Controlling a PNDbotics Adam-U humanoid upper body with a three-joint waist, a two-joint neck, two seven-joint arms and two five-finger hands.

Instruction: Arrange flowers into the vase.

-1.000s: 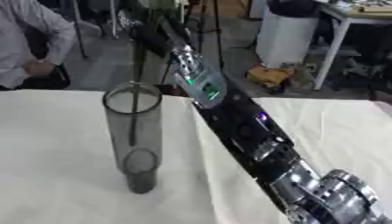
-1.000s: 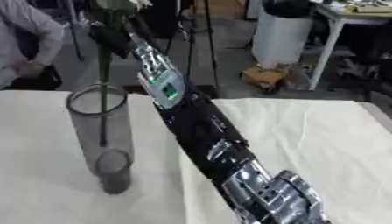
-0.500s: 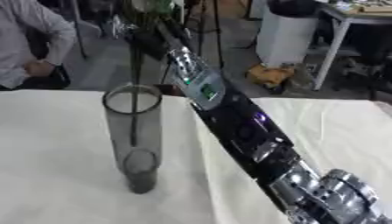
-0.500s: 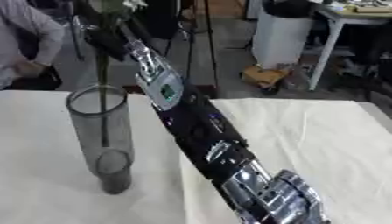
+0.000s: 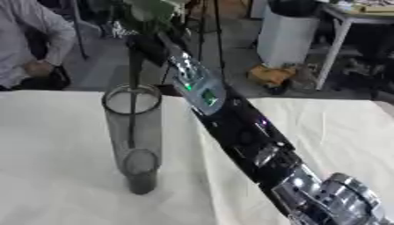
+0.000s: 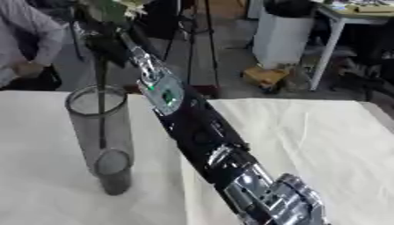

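My right arm stretches from the near right corner up across the cloth-covered table. The tall smoky vase looks narrow and tippy; a sideways drag of the stem, partly inside it, could topple it. The right hand holds the flower above the rim.

The vase looked like smoky see-through glass or plastic, pretty glossy, with a smooth rim catching light. The table wore a cream cloth, matt and a bit creased toward the right of the frame. The right arm running up from the lower right was black plastic with a satin sheen, plus shiny silver metal at the joints. The flower had a dark matt stem and dull green leaves up top.
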